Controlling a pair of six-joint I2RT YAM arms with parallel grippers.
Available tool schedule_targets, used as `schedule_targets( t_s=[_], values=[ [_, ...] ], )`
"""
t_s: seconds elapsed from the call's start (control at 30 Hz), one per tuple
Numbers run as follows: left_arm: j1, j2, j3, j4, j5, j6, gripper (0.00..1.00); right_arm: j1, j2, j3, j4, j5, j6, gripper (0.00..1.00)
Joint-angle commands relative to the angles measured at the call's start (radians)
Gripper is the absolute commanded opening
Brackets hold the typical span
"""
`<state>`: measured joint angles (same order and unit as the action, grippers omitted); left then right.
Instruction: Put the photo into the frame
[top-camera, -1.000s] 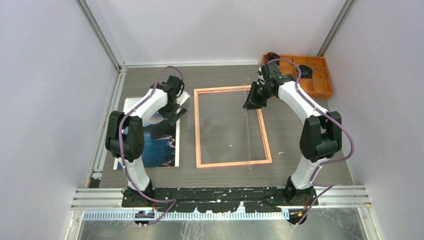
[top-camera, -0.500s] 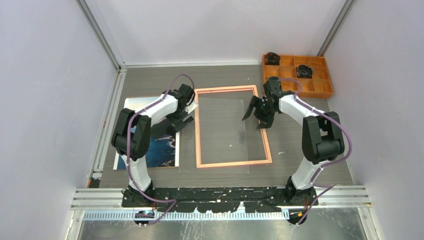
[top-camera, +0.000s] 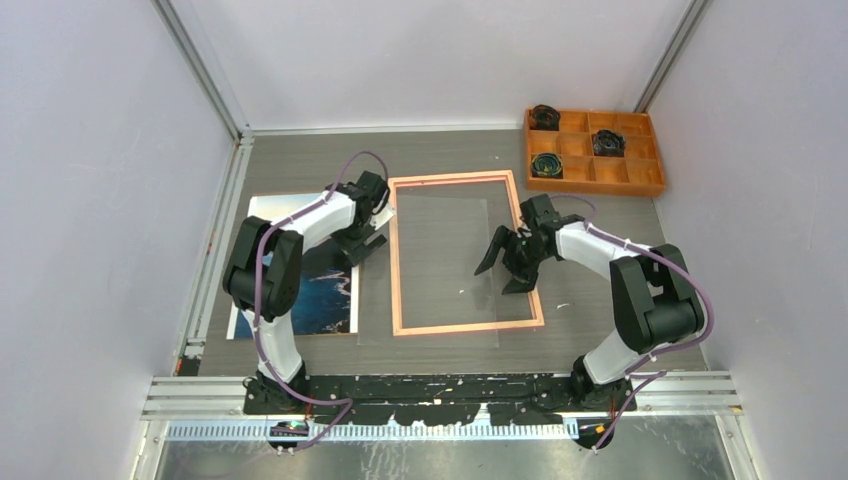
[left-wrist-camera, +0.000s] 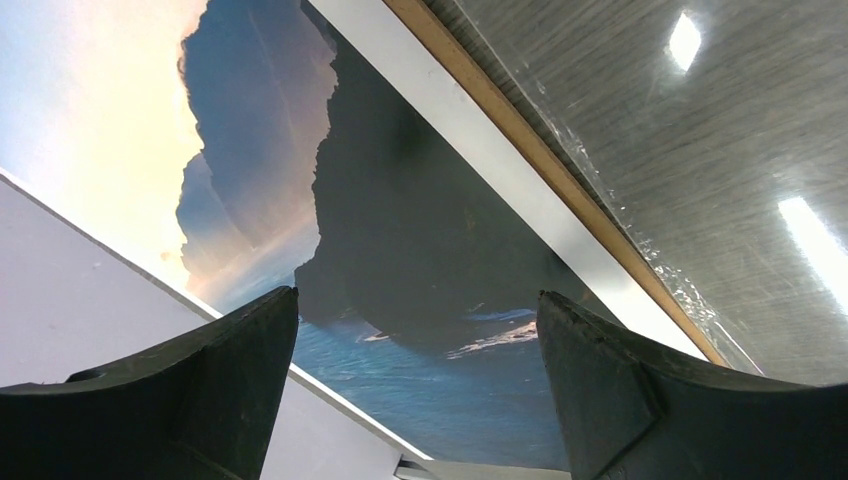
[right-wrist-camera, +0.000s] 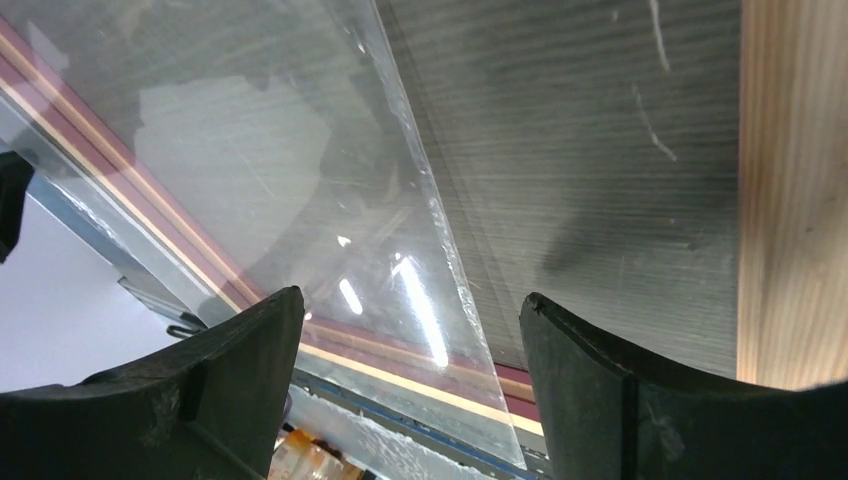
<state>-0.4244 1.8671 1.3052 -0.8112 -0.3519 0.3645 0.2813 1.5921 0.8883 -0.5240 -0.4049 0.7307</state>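
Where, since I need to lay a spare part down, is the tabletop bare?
Bare: the far strip between the frame and back wall, left of the orange tray; the patch right of the frame, partly under the right arm. Crowded: photo under the left tool, clear sheet under the right tool.

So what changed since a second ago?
The right fingers opened, let go of the clear sheet now lying over the frame, and pulled back toward the robot's base. The left arm shifted slightly toward the frame. The photo and frame stayed put.
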Motion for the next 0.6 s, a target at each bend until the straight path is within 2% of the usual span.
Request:
schedule_targets(
  t_s=[0.0,0.2,0.4,0.57],
  values=[
    [0.000,0.000,-0.012,0.020,-0.002,-0.020,0.90,0.015,-0.015,-0.050,0.060,-0.058,0.030,0.83],
    [-0.001,0.002,-0.020,0.024,0.002,-0.017,0.90,0.039,0.024,-0.112,0.178,-0.135,0.082,0.76],
    [-0.001,0.007,-0.023,0.024,0.010,-0.016,0.90,0.041,0.045,-0.191,0.433,-0.240,0.182,0.71],
    [-0.001,0.012,-0.031,0.021,0.017,-0.009,0.90,0.039,0.016,-0.299,0.756,-0.278,0.342,0.64]
  ],
)
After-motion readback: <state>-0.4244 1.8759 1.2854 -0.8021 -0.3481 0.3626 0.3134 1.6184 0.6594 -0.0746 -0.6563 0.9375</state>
